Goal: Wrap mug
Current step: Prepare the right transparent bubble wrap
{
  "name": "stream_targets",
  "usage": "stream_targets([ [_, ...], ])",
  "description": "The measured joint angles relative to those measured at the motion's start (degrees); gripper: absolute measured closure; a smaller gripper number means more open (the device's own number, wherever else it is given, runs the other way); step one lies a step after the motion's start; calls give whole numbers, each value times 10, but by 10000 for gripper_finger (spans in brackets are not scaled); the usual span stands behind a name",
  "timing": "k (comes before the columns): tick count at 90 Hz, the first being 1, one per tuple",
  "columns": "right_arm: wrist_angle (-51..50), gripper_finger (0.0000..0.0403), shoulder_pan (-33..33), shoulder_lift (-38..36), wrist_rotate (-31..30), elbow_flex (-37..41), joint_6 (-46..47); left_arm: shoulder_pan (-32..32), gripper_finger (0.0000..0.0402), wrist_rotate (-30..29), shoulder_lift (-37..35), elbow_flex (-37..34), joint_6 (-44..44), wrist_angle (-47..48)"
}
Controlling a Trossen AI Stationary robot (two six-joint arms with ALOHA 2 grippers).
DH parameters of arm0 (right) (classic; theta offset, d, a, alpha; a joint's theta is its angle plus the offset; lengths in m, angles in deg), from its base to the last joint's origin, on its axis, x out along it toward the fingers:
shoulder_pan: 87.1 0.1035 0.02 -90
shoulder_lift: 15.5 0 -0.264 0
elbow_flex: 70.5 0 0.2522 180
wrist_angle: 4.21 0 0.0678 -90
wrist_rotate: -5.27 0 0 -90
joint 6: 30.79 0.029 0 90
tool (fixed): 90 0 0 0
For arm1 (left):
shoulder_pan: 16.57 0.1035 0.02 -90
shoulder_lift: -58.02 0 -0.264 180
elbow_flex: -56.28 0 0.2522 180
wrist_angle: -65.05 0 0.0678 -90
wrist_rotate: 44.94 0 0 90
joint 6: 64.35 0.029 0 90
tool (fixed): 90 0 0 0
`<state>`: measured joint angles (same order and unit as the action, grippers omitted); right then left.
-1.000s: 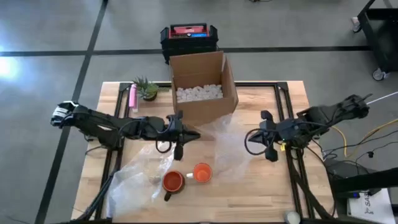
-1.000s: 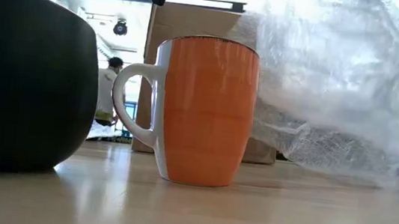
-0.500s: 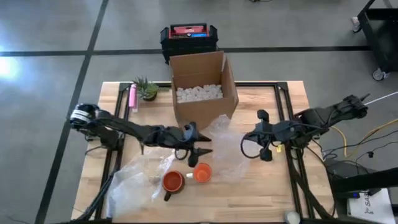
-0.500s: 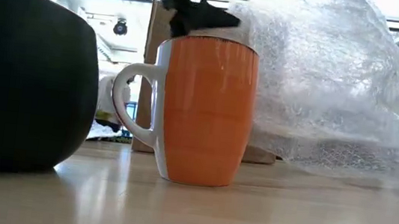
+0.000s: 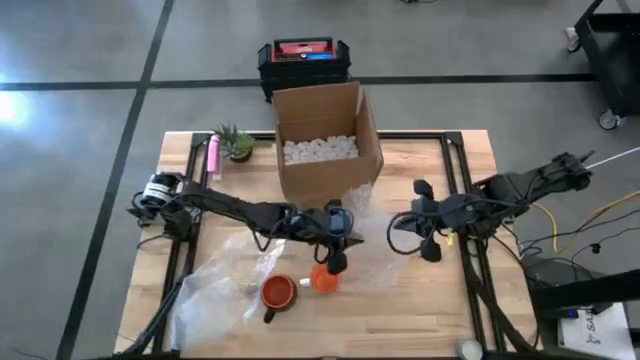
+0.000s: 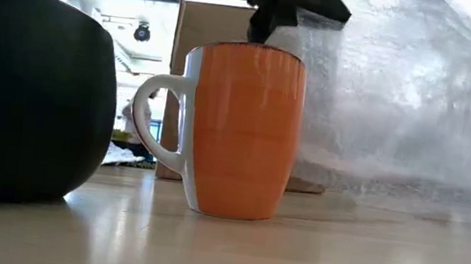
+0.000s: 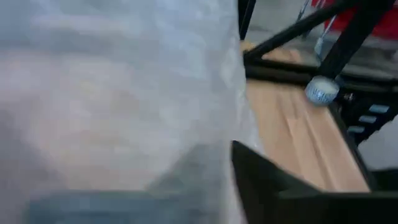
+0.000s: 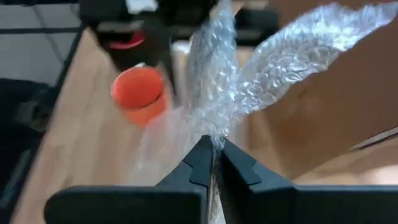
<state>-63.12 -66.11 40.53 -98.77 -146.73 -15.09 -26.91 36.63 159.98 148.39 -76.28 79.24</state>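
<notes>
**Mug wrap: both grippers at the bubble wrap**

Orange mug (image 5: 325, 279) upright near the worktop's front edge, mid-width. Left gripper (image 5: 336, 262) directly above its rim; finger state cannot be told. Right gripper (image 8: 215, 163) clenched on bubble wrap (image 8: 249, 74), toward the right edge.

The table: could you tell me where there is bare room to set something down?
Bare wood lies along the table's front right edge. Crowded: centre, where orange mug, second mug, bubble wrap and left gripper cluster.
</notes>
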Motion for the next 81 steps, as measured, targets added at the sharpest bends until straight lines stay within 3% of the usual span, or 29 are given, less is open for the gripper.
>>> stream_targets([
  [16, -44, 397, 0, -2, -11, -47, 0, -12, 398, 10, -11, 54, 44, 96],
  [28, -87, 361, 0, -3, -44, -98, 1, -22, 400, 17, -10, 72, 72, 151],
  [57, -111, 219, -34, 23, -87, -113, 17, -32, 401, 19, -9, 55, 85, 127],
  [81, -240, 184, -44, 54, -80, -138, 25, -34, 401, 18, -27, 108, 88, 98],
])
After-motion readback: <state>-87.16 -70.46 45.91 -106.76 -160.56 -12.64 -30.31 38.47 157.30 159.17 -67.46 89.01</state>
